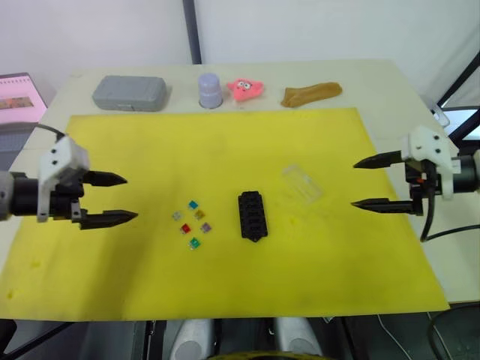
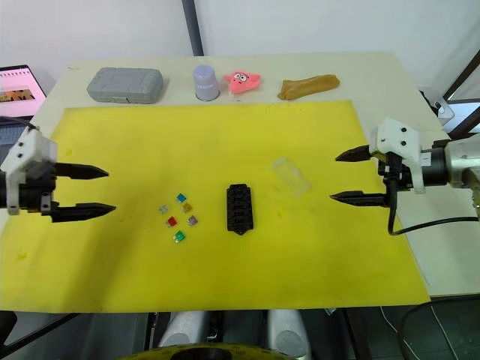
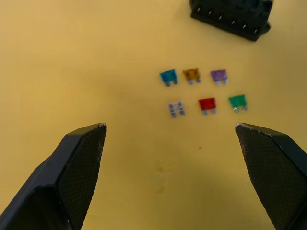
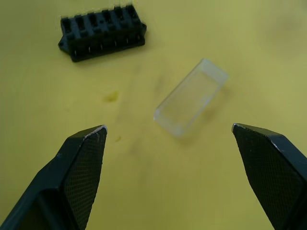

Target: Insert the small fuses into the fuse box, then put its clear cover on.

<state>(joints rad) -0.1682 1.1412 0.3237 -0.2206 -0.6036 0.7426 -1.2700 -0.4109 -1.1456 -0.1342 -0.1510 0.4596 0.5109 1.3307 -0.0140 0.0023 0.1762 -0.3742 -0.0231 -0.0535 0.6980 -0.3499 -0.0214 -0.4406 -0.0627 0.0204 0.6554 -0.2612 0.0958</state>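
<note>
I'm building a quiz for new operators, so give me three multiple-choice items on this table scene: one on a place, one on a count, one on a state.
1. Where does the clear plastic cover lie?
A. On the black slotted fuse box
B. On the yellow mat, on the fuse box's right
C. Inside the grey case

2. How many small coloured blade fuses lie loose?
A. Four
B. Six
C. Eight

3. How is the left gripper?
A. Open, holding nothing
B. Shut on a fuse
C. Shut on the cover

Answers: 1 B, it rests on the mat apart from the box; 2 B, two rows of three; 3 A, its fingers stand apart over bare mat.
</note>
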